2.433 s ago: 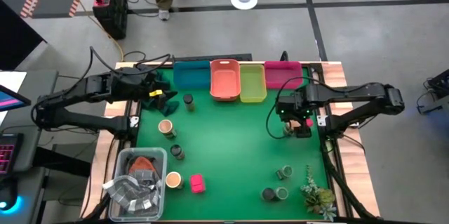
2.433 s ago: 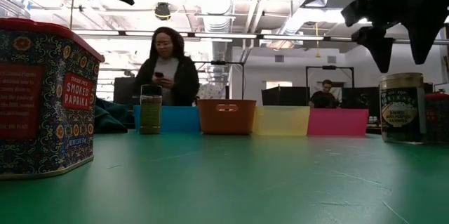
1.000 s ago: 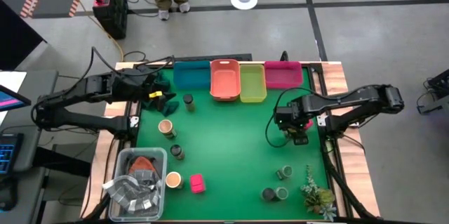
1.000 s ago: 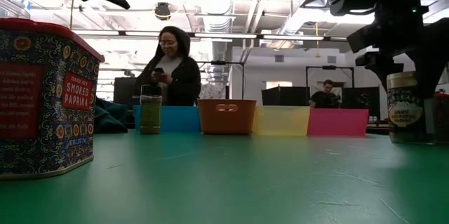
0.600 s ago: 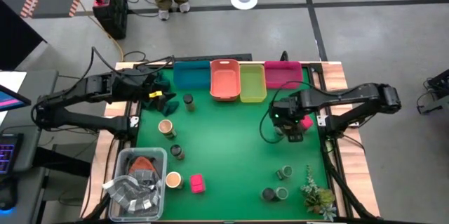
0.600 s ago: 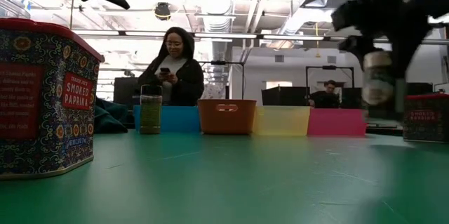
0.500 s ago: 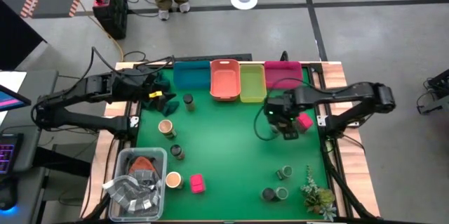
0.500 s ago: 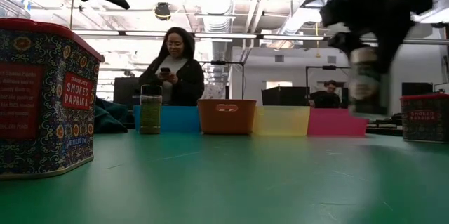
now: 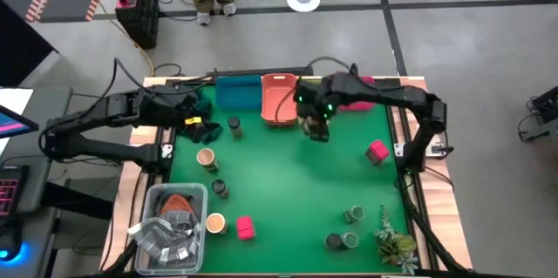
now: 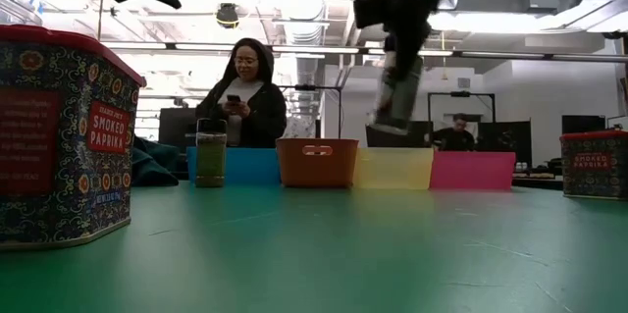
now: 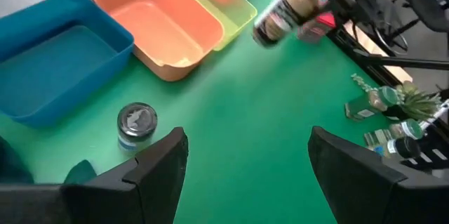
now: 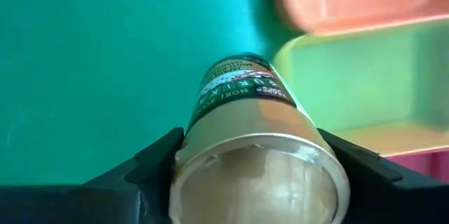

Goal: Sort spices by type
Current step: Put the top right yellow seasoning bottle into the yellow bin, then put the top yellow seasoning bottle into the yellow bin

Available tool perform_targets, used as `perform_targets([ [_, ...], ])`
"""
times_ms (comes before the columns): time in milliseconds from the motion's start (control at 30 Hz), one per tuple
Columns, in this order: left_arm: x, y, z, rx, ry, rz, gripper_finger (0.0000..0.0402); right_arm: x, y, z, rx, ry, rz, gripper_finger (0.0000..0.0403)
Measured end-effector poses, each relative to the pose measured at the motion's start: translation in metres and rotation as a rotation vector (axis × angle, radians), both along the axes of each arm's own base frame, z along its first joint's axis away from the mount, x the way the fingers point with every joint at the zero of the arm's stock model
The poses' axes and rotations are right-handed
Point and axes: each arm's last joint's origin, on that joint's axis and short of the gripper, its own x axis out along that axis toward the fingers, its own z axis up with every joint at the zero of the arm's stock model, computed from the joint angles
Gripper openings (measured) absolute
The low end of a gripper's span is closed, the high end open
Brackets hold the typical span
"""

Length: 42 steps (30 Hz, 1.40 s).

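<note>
- Your right gripper (image 9: 314,126) pinched the tan-topped jar (image 12: 242,122) in its jaws, tilted, just beside the yellow-green tray (image 9: 314,95).
- Your left gripper (image 11: 242,168) waited with jaws spread, farther off.

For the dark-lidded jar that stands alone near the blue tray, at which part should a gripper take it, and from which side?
The dark-lidded jar stands upright on the green mat, apart from the blue tray and from other spices. I would probably come from straight above and close the fingers on its round body just under the lid, since the sides are free all around. The left gripper, open, is nearest.
</note>
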Motion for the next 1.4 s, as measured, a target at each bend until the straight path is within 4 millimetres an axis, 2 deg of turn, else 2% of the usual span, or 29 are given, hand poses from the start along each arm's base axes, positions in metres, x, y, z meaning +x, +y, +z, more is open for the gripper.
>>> perform_targets([
  [67,0.0,0.0,0.0,-0.011,-0.002,-0.008,0.0284,0.001,-0.016,0.007,-0.021,0.005,-0.02,0.0301],
  [167,0.0,0.0,0.0,-0.023,-0.002,0.003,0.0284,0.001,-0.046,0.006,-0.037,0.028,-0.048,0.0301],
  [333,-0.002,0.001,-0.002,-0.029,0.019,0.065,0.0284,-0.003,-0.095,-0.02,-0.046,0.133,-0.069,0.0301],
  [467,-0.003,0.002,-0.003,-0.034,0.026,0.11,0.0284,-0.01,-0.133,-0.036,-0.046,0.119,-0.172,0.0301],
  [600,-0.003,0.002,-0.003,-0.033,0.022,0.139,0.0284,-0.02,-0.156,-0.047,-0.035,0.139,-0.221,0.0301],
  [733,-0.004,0.003,-0.003,-0.021,0.021,0.162,0.0284,-0.022,-0.163,-0.051,-0.036,0.107,-0.223,0.0304],
  [900,-0.004,0.003,-0.003,0.007,0.031,0.167,0.0284,-0.017,-0.163,-0.051,-0.052,0.077,-0.197,0.0337],
  [1233,-0.004,0.003,-0.003,0.021,0.038,0.156,0.0284,-0.01,-0.164,-0.053,-0.094,0.027,-0.157,0.0323],
  [1400,-0.004,0.003,-0.003,0.021,0.04,0.157,0.0284,-0.011,-0.164,-0.05,-0.096,0.024,-0.159,0.0339],
])
